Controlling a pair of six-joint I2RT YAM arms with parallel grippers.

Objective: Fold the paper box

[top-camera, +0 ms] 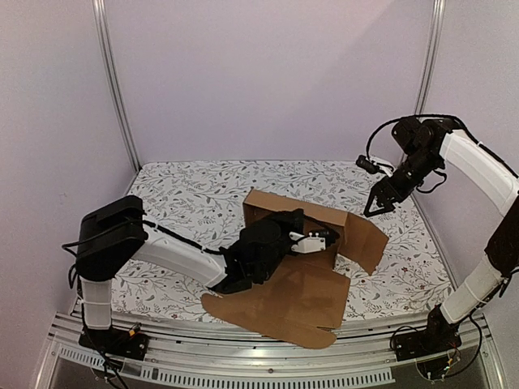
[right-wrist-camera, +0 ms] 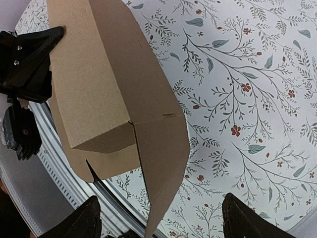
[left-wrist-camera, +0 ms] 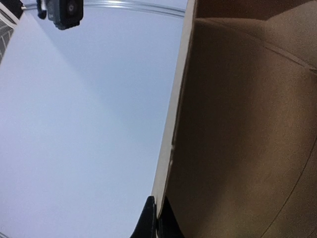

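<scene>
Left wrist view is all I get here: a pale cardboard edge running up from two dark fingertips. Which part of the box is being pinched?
Observer: From the top camera, the left gripper reaches into the paper box and is shut on the front edge of the long strip along the box's back.
Operator: Is the right arm helping?
Observer: No. The right gripper hangs open above the floral table cover, apart from the cardboard.
Operator: Is the lid folded over?
Observer: Not yet. The box's large front panel lies flat, spread toward the arm bases.
</scene>
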